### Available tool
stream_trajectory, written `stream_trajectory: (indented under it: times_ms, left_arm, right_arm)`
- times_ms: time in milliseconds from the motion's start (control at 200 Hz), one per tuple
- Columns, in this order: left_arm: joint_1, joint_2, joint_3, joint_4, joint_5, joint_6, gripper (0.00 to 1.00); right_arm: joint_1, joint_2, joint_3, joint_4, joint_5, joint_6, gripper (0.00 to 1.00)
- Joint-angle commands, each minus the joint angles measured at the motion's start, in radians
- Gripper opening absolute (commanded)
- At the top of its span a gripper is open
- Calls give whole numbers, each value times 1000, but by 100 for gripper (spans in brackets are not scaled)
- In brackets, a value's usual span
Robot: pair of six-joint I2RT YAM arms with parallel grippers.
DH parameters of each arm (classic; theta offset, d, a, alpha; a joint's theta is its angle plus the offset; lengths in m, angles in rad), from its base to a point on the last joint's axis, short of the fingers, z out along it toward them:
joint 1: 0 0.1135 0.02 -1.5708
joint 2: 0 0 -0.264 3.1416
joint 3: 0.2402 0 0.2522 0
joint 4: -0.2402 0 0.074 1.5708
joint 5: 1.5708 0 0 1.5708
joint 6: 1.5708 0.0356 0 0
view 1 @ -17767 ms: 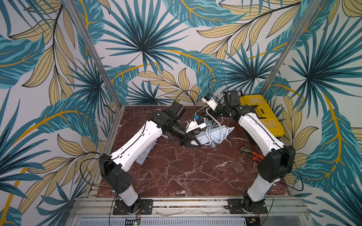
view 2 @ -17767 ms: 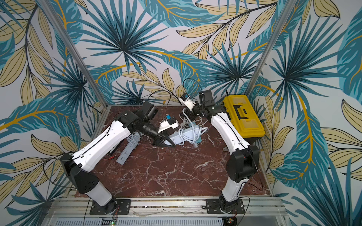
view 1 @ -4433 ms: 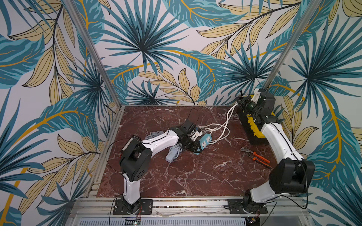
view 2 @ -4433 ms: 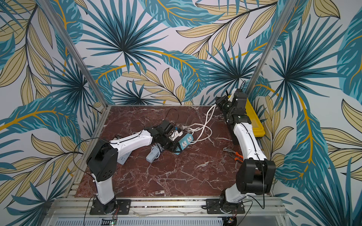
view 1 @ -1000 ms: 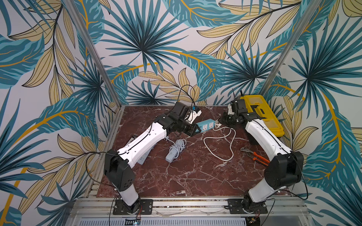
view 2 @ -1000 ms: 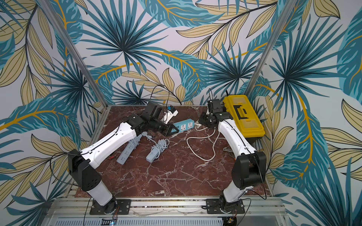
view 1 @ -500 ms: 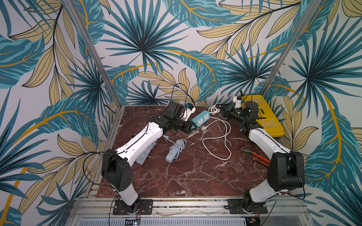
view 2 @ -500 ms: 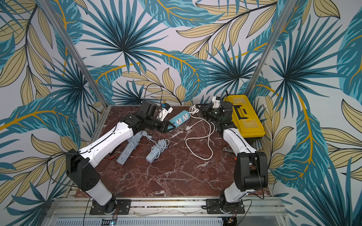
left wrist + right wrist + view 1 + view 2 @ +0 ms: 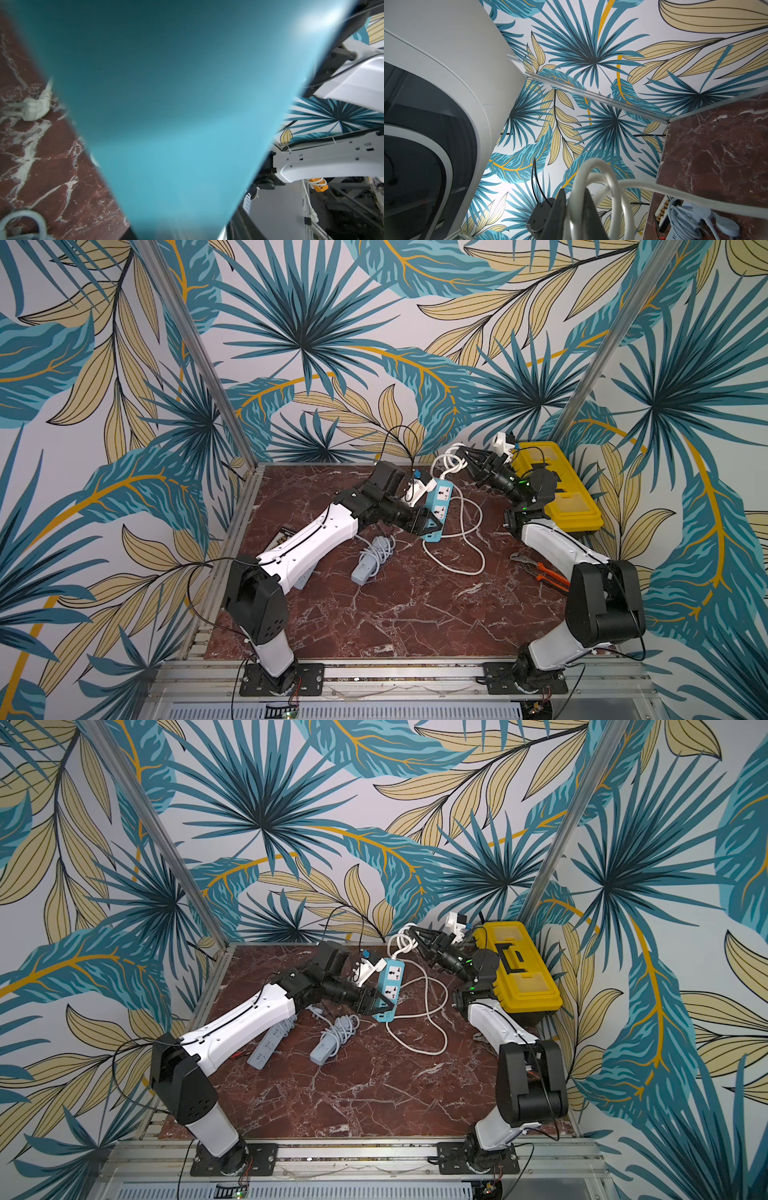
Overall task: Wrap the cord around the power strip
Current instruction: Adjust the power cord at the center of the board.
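showing the marble counter (image 9: 374,614) with the blue power strip (image 9: 437,506) tilted near its far middle, its lower end at the left end effector (image 9: 429,526); whether that one grips it cannot be told. the white cord (image 9: 593,164) lies in loose loops on the counter beside the strip, unwrapped, and rises to the right end effector (image 9: 463,457), which is clamped on a bunched loop.

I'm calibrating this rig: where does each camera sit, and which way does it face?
Both top views: high in front, looking down at the marble table; left arm and right arm show whole.
Left wrist: pressed to the blue power strip; the table and white arm links show beside it.
Right wrist: faces the wall corner; right gripper pinching the white cord.
Shared: wrist and top views all show the table.
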Motion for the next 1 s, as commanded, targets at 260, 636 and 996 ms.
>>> stream_trajectory:
  times_ms: [260, 636, 996]
  left_arm:
    - [31, 39, 46, 73, -14, -7, 13]
    - [-18, 67, -46, 42, -204, 235, 0]
    - [-154, 75, -111, 5, -311, 505, 0]
  right_arm:
    - [17, -57, -124, -64, 11, -93, 15]
    - [22, -185, 359, -1971, 566, -1313, 56]
    - [197, -65, 774, -2300, 868, -1546, 54]
